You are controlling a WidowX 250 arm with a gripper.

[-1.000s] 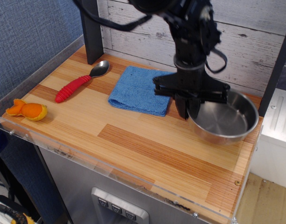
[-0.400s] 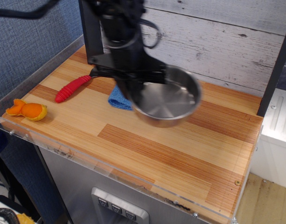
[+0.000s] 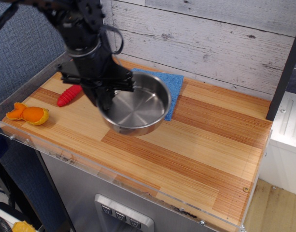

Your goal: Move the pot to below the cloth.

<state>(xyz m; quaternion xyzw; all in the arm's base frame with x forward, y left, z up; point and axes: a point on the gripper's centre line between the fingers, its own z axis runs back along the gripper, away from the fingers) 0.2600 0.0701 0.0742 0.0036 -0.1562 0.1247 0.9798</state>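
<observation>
My gripper [image 3: 103,96] is clamped on the left rim of the pot [image 3: 135,105], fingers pointing down, and it holds the pot over the front half of the cloth [image 3: 169,87]; I can't tell whether the pot's base touches the tabletop [image 3: 205,145] or hangs just above it. I count one pot, one cloth, one red-handled spoon [image 3: 68,95] and one orange toy [image 3: 28,114]. Taking the cloth as my landmark: the pot covers most of it, leaving only its rear strip and right edge showing; the spoon's red handle pokes out to the left of the cloth, its bowl hidden behind my arm; the orange toy lies further left and forward, close to the tabletop's front-left edge. To the right of the cloth and in front of it the wood is open all the way to the clear raised lip along the front edge, so there is room on that side. Behind the cloth the plank wall stands close. Against the frame a second ago, the pot has travelled from the far right of the cloth, where it sat on the wood, across to the cloth's left-front side, and the arm has swung with it.
</observation>
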